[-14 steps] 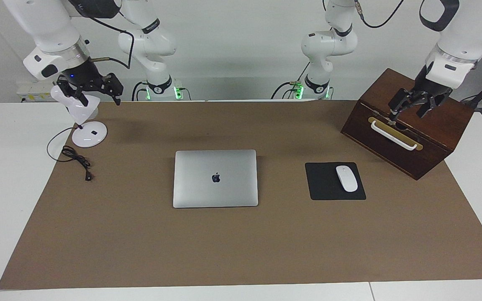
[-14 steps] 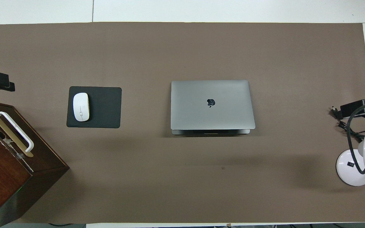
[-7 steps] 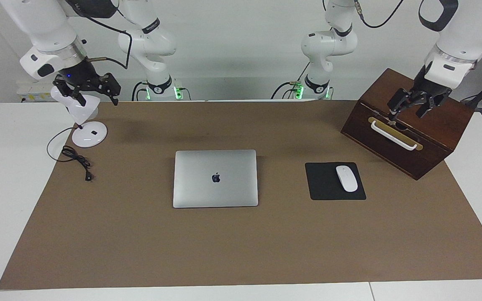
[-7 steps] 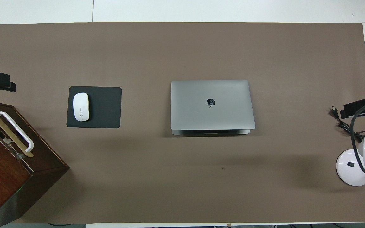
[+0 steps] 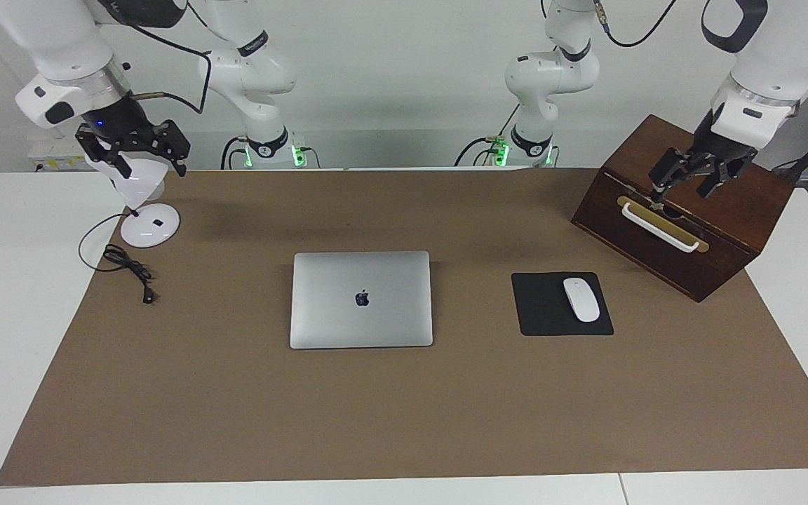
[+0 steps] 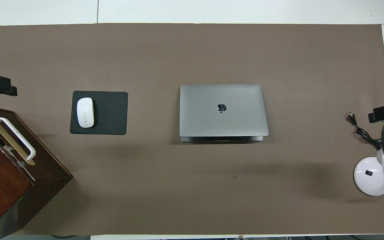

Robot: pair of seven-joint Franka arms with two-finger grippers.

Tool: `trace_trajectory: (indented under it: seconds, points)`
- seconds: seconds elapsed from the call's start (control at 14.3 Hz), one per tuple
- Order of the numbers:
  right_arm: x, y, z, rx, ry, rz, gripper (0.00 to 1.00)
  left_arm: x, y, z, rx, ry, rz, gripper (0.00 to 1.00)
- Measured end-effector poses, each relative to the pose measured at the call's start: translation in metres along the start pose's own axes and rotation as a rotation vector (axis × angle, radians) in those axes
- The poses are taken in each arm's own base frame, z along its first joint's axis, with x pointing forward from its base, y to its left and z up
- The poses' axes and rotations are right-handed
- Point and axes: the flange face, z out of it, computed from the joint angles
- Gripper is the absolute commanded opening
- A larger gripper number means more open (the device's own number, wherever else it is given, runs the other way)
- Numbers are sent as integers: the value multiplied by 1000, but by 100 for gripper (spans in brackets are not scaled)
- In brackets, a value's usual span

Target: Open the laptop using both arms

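The thin silver-grey rectangular laptop (image 5: 361, 299) lies shut and flat in the middle of the brown paper-covered table (image 5: 404, 421), its dark logo up, with neither arm touching it. Beside it, toward the left arm's end of the table, a black rectangular mouse pad (image 5: 551, 312) carries a white oval mouse (image 5: 581, 299). Nearer to the robots than the pad, at the same end, stands a tilted dark brown wooden box (image 5: 698, 231) with a white bar handle (image 5: 658, 227) on a brass plate. The left tool (image 5: 688, 184) hangs in the air beside that box, on the side away from the robots, and, as far as the facing view shows, apart from it; its fingers are spread and hold nothing. At the right arm's end of the table stands a white desk lamp (image 5: 143, 210) with a round base, and its black cord (image 5: 127, 263) trails across the table surface. The right tool (image 5: 141, 151) hovers over the lamp's shade, raised above the table; its black links splay outward, and its fingertips stand apart. In the overhead view only the black tips of the 2 tools show, at the side edges of the frame.
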Motion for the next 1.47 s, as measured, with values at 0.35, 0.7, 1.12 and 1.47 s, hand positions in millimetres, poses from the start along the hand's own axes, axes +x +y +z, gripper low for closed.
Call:
trace_trajectory:
  seconds: [0.35, 0.7, 1.12, 1.47]
  points:
    - [4, 34, -2, -10, 64, 5, 100, 3, 17, 0, -4, 32, 29, 100]
    - [19, 48, 15, -28, 156, 25, 100, 3, 22, 4, -5, 32, 38, 89]
    - [43, 52, 70, 72, 276, 121, 100, 5, 18, 7, -5, 48, 31, 0]
    - [59, 35, 109, 225, 315, 313, 100, 6, 16, 5, -5, 56, 30, 0]
